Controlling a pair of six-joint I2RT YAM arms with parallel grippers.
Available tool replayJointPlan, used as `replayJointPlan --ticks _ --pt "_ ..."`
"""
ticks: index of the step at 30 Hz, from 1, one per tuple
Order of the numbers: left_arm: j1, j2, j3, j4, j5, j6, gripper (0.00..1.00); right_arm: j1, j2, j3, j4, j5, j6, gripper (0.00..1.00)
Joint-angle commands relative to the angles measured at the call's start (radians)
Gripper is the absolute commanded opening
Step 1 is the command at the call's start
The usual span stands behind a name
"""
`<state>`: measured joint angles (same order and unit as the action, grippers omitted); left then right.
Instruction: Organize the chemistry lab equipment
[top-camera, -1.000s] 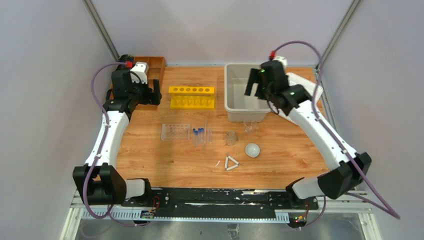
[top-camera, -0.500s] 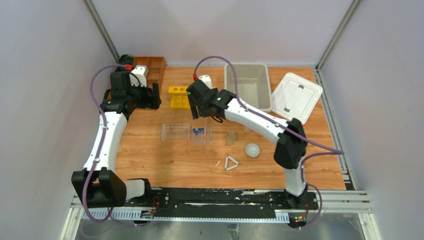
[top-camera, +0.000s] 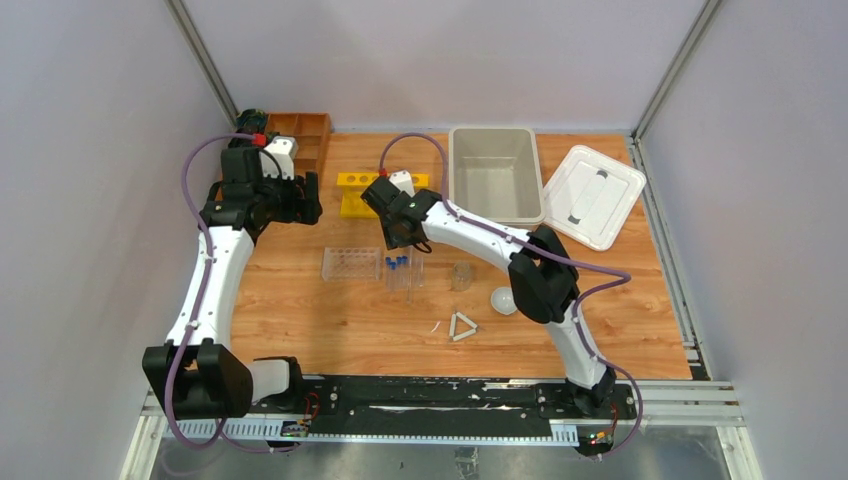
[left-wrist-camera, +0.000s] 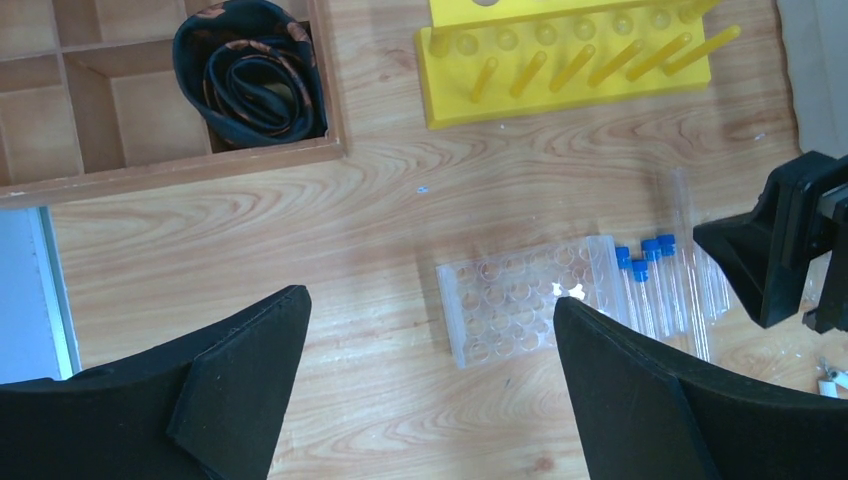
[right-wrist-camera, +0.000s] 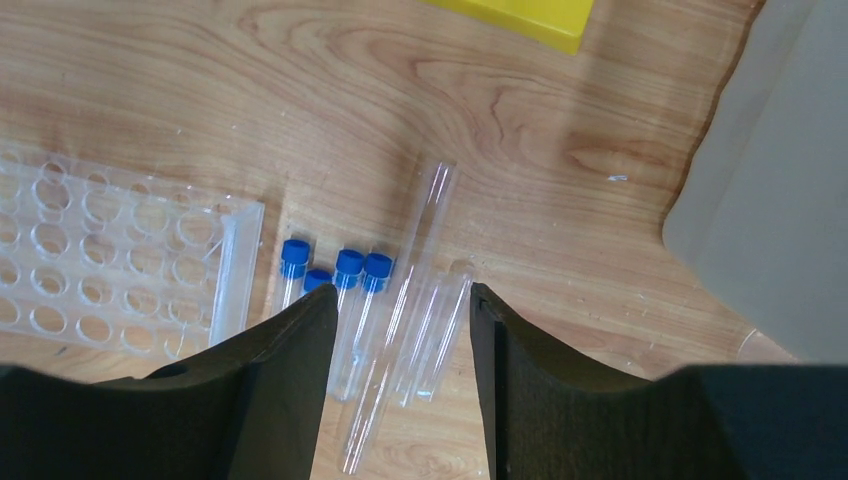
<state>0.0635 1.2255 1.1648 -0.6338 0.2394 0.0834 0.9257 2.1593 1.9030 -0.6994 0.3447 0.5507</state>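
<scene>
- While poised low over the loose tubes, set at a middling width at the right hand (right-wrist-camera: 402, 295): a plain gap between the fingers, nothing clasped.
- Within that gap: one long clear tube (right-wrist-camera: 415, 260) and shorter clear ones beside it, all lying flat on the counter (right-wrist-camera: 500, 120); cannot tell whether touched by the fingers.
- Just beside the finger on the left of the frame: four small tubes with blue caps (right-wrist-camera: 350, 268), lying side by side, caps toward the top of the frame.
- Farther left, just beside those: clear plastic tube rack (right-wrist-camera: 100, 250), flat on the wood.
- Spread wide at the left hand (left-wrist-camera: 430, 300), holding nothing, raised over the counter at the upper left of the overhead frame.
- Past it, near the top: yellow rack (left-wrist-camera: 570, 60); wooden tray (left-wrist-camera: 60, 100) with a black coil (left-wrist-camera: 250, 70) in one compartment.
- Right of the tubes in the overhead frame: small beaker (top-camera: 461, 276); white round dish (top-camera: 504, 300), partly hidden by the right arm; white triangle (top-camera: 462, 326) toward lower centre.
- Upper right: grey bin (top-camera: 495, 175), lid (top-camera: 592, 195) beside it.
</scene>
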Motion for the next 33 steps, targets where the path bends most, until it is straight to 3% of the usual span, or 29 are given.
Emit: replayJointPlan --ticks 1,17,25,33 --pt "0.007 -0.011 -0.003 -0.009 0.009 0.010 0.98 -0.023 0.036 0.028 0.013 0.052 0.043 0.54" --pt "0.006 0.001 0.038 -0.005 0.041 0.023 0.94 -0.059 0.115 0.002 0.116 0.067 0.076 0.52" --pt "0.007 0.016 0.080 -0.018 0.078 0.024 0.95 -0.058 0.155 -0.017 0.123 0.055 0.121 0.45" --pt "0.006 0.014 0.103 -0.054 0.123 0.036 0.95 -0.054 0.173 -0.025 0.126 0.076 0.130 0.46"
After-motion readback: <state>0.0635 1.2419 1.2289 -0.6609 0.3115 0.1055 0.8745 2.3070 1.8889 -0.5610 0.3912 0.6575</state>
